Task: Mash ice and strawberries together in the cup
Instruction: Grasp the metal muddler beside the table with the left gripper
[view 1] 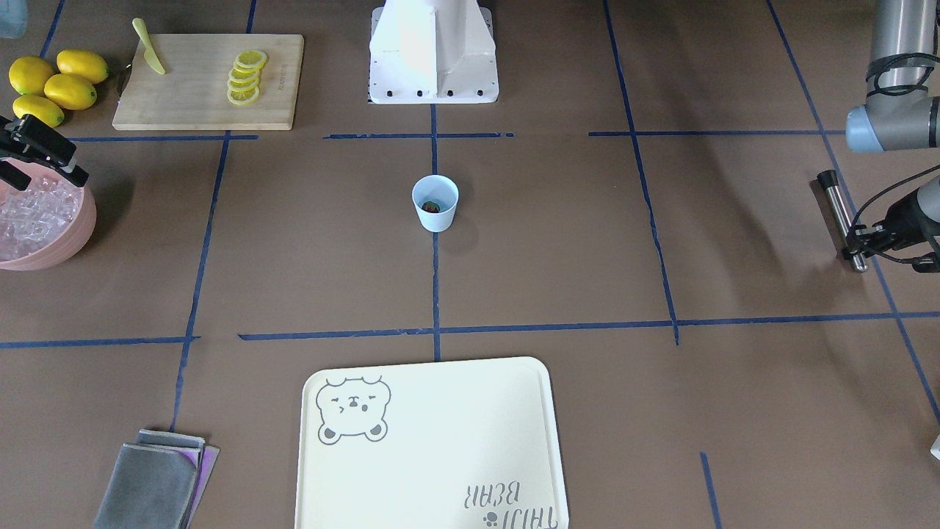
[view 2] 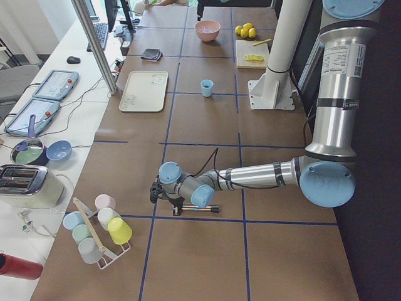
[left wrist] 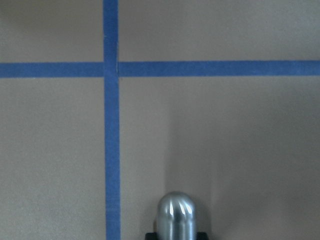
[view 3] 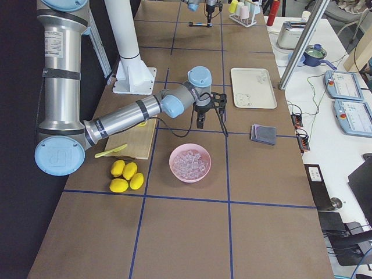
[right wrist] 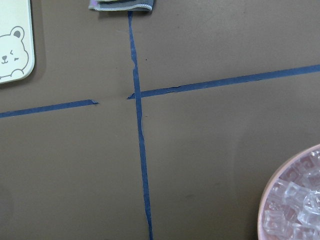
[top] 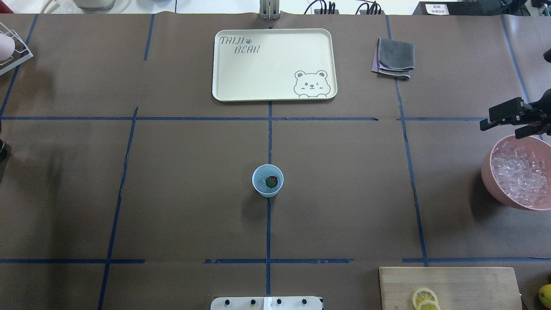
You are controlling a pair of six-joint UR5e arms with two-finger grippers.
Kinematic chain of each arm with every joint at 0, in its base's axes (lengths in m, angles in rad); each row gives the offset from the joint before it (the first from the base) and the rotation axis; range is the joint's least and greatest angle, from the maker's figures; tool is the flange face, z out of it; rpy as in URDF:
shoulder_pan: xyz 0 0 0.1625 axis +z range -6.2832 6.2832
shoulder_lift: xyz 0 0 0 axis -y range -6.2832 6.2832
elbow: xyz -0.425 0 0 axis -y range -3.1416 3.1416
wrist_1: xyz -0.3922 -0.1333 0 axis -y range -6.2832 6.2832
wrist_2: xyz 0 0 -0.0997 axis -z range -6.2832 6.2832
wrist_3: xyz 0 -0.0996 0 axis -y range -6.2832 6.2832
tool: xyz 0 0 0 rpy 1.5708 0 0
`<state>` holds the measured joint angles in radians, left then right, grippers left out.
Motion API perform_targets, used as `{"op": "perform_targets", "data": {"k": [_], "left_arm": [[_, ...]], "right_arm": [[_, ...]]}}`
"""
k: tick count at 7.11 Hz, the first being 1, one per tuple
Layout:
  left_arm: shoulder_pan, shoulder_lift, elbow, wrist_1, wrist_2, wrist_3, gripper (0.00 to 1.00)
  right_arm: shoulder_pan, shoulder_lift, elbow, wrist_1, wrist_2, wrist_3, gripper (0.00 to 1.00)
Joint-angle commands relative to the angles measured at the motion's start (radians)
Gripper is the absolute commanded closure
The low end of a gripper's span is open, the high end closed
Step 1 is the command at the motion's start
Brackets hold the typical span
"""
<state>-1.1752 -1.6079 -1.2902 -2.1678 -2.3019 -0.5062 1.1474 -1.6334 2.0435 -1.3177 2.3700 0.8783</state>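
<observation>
Item: cup [view 1: 435, 203], light blue, upright at the middle of the brown table [view 1: 573, 250] on a blue tape line, standing alone. Contents: one red strawberry [top: 271, 181] with a green top, at the bottom (whether any cubes lie with it cannot be told). Ice [top: 518, 168]: clear cubes heaped in a pink bowl [top: 488, 176] at the table's right-hand end, well apart from the cup. Right gripper [top: 501, 118]: over the bowl's far rim, jaws apart, nothing between them. Left gripper [view 1: 861, 242]: low at the opposite end, set at one end of a metal rod [view 1: 839, 213] that lies along the table; the jaws have clamped it. Also present: cream bear-printed tray [top: 275, 97], folded grey cloths [top: 394, 58], wooden cutting board [view 1: 191, 95] with lemon slices [view 1: 246, 77], four whole lemons [view 1: 55, 84].
</observation>
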Motion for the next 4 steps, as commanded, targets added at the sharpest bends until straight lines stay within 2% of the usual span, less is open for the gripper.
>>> {"op": "perform_targets", "data": {"k": [1,3,4], "left_arm": [[-0.001,-0.012,-0.084,0.0,-0.176,-0.008,1.0],[0.005,-0.03,-0.299,0.002,-0.209,-0.02,1.0],[0.07,-0.073,-0.405,0.005,-0.205,-0.105,1.0]], "right_arm": [[0.0,0.003,0.003,0.0,0.0,-0.001,0.01],[0.0,0.006,0.003,0.0,0.0,-0.001,0.01],[0.002,0.007,0.003,-0.002,0.0,-0.001,0.01]]}}
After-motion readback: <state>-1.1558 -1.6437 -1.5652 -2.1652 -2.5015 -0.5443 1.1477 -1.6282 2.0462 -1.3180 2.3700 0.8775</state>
